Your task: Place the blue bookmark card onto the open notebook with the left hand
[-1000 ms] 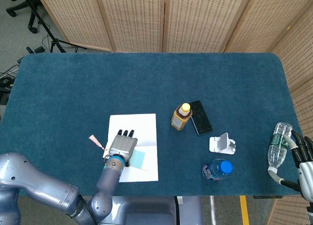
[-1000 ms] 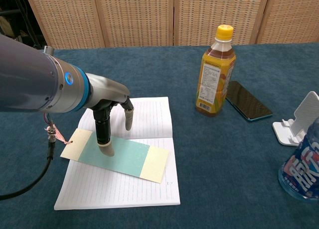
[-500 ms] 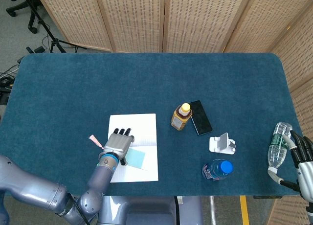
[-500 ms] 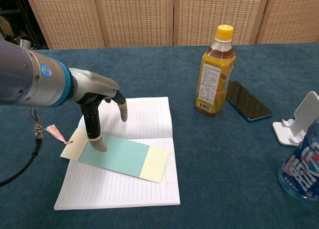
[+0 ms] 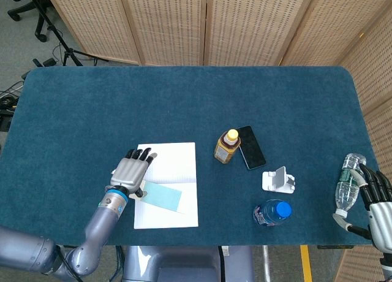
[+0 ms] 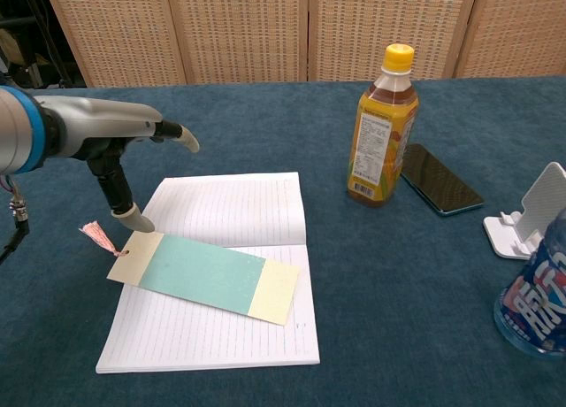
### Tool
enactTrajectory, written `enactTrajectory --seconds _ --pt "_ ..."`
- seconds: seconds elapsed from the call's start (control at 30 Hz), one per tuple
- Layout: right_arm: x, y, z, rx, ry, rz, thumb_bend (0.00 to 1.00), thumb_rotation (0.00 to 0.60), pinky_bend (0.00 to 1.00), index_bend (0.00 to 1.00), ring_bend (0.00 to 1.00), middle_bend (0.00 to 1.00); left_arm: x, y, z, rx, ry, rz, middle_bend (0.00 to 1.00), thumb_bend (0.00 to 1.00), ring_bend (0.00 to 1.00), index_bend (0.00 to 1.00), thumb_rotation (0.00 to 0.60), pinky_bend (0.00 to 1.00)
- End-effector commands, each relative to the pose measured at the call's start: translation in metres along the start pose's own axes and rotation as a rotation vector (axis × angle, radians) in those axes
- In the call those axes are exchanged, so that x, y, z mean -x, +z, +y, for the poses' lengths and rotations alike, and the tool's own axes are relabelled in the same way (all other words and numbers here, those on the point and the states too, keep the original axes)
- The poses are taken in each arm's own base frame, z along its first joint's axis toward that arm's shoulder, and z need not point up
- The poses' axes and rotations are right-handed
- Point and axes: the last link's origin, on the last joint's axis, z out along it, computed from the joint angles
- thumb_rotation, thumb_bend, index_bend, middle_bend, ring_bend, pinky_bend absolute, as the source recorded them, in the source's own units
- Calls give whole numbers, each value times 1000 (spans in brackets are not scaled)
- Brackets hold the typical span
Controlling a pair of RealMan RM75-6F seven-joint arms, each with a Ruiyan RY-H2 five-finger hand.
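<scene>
**Bookmark down on the page, left hand clear of it**

At the left, the left hand (image 6: 133,155) hung with its fingers spread and nothing in them, one fingertip pointing down just beside the card's tasselled end, not on it as far as I could tell. The blue bookmark card (image 6: 203,276) lay flat and slantwise across the open notebook (image 6: 239,212), its pale left corner poking a little past the page edge, the pink tassel (image 6: 95,236) trailing onto the cloth. I'd call the placing done; all that seemed left was taking the arm away.

Further along stood a bottle of yellow drink (image 6: 382,128), a dark phone (image 6: 439,179) lying beside it, then a white phone stand (image 6: 531,214) and a blue-capped bottle (image 5: 273,211). Far right, the right hand (image 5: 375,199) was open at a clear water bottle (image 5: 346,182) at the table's edge.

All of it sat on a deep blue felt table (image 5: 184,104), with woven wooden screens (image 5: 208,24) behind.
</scene>
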Motion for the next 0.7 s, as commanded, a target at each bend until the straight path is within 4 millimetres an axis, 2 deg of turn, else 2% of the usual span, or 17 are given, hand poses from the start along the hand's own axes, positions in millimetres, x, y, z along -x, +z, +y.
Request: enactTrajectory --seconds 0.03,0.3,0.57,0.67,0.7 --pt "1 1 -1 2 -3 -2 0 600 0 0 0 0 22 -15 -38 -13 -91 66 0 165 0 0 600 35" --pt "3 3 -1 7 -14 -6 0 600 0 0 0 0 45 -27 -59 53 -79 121 0 162 0 0 600 34" --pt "3 3 -2 9 -19 -4 0 600 0 0 0 0 45 -41 -47 155 -92 80 0 214 0 0 600 34" --pt "2 3 -2 8 -16 -1 0 600 0 0 0 0 44 -46 -40 181 -98 60 0 295 0 0 600 34" --pt "2 3 -2 7 -15 -1 0 600 0 0 0 0 44 -47 -38 188 -99 52 0 361 0 0 600 34"
